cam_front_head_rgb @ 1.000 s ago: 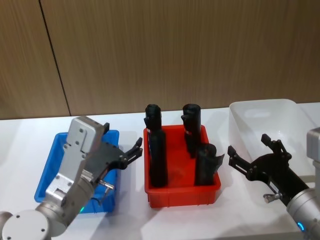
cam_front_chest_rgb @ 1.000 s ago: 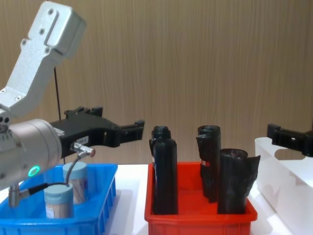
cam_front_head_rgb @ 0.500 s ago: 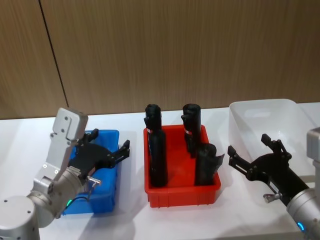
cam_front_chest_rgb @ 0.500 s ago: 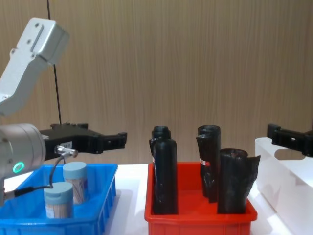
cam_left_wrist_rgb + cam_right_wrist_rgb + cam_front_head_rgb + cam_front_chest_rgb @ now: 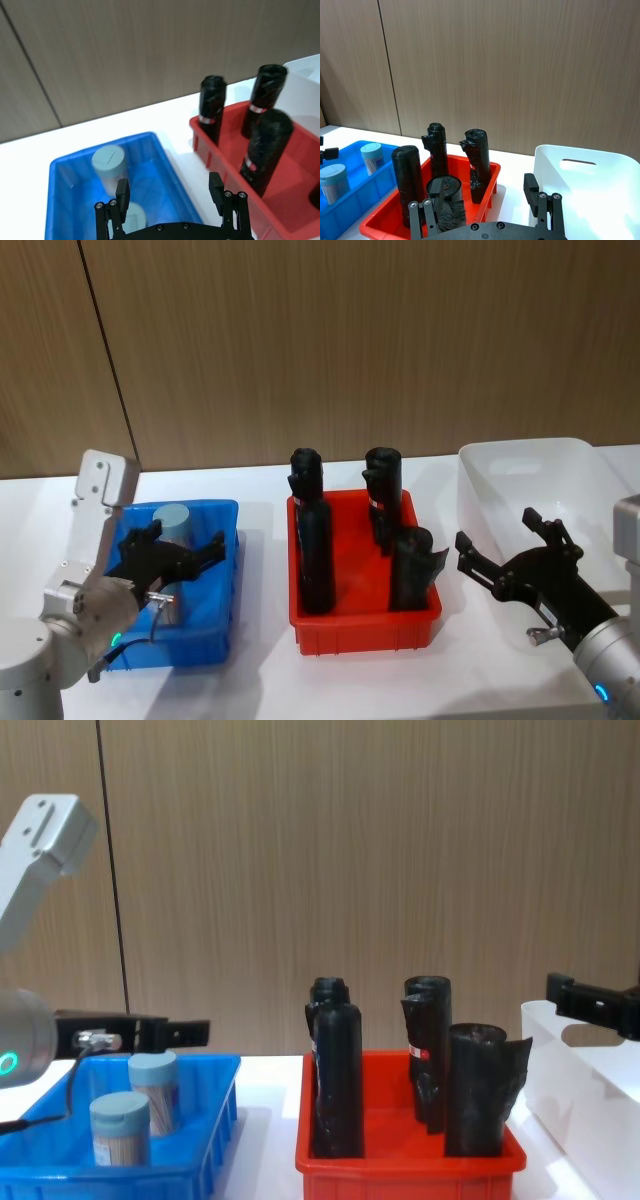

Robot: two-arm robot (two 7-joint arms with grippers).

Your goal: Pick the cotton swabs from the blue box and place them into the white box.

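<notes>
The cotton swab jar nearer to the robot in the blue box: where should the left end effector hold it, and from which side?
Probably from the side. The near jar stands upright in the blue box. The open left end effector should close on the round body just under the flat lid.

Surface (image 5: 260,660): white, carries three bins in a row.
Left: blue box (image 5: 222,640).
Middle: red bin (image 5: 365,632), near the blue box.
Right: white box (image 5: 560,480), apart from the red bin.
</notes>
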